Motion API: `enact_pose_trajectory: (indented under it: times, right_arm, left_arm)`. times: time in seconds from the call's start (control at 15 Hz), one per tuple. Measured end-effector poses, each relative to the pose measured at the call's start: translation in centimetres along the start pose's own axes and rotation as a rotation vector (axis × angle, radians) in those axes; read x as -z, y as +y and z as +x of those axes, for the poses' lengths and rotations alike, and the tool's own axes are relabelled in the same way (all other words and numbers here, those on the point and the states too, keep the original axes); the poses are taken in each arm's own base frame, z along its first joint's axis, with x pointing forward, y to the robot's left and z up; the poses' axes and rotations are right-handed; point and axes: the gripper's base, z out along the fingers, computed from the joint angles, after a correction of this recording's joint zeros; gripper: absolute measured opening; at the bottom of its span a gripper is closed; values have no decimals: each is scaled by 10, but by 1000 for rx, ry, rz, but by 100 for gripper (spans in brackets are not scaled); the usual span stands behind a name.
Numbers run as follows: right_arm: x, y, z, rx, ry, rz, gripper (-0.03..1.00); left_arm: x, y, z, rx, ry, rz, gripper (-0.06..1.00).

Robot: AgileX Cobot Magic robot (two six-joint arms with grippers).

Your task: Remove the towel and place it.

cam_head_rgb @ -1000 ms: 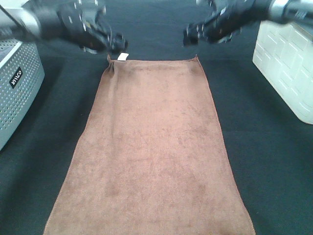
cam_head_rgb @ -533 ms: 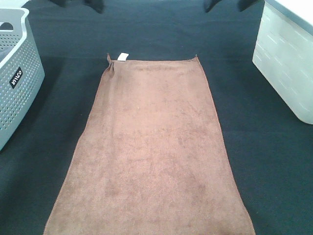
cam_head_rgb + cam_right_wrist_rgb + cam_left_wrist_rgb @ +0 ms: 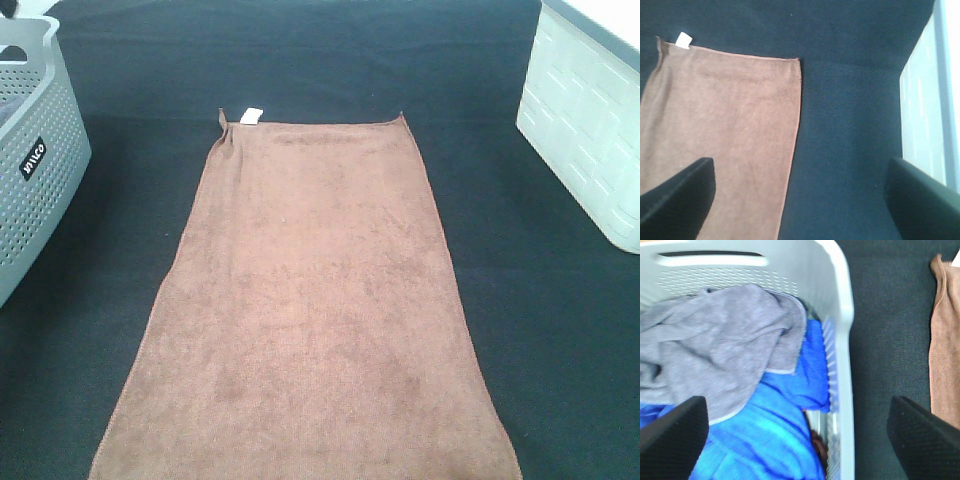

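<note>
The grey perforated basket (image 3: 40,150) at the worktop's (image 3: 300,60) left edge bears a small black label, its white lettering too small to read; it holds a grey cloth (image 3: 715,345) over a blue cloth (image 3: 770,430), and a white bin (image 3: 590,120) stands at the right edge. The towel (image 3: 310,310) lies flat mid-worktop, its long axis running from the near edge toward the far edge, its white tag (image 3: 251,116) at the far left corner. The left claw (image 3: 800,440) above the basket and the right claw (image 3: 800,200) above the towel's right side both gape wide, holding nothing.

A grey cloth (image 3: 715,345) lies over blue fabric (image 3: 765,435) inside the basket (image 3: 840,340).
</note>
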Motion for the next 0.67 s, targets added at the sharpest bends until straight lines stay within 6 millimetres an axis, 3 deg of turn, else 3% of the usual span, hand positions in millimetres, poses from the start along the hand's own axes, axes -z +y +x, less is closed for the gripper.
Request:
enact_pose_trajectory:
  times: [0.13,0.27,0.53,0.6,0.67]
  right_arm:
    - [24,6,17,-25,7,-29,86]
    - [50,9,49,-42,33,-34,86]
    - [112,16,140,-104,39,-33,86]
    - [119,16,153,-110,37,-33,86]
    - [134,18,184,-122,21,-34,86]
  left_arm:
    - [26,9,15,17,0,-6,91]
    - [47,11,47,26,34,-9,91]
    - [113,1,135,49,-108,14,91]
    - [128,-2,159,51,-136,18,91]
    - [141,-4,183,52,-165,17,91]
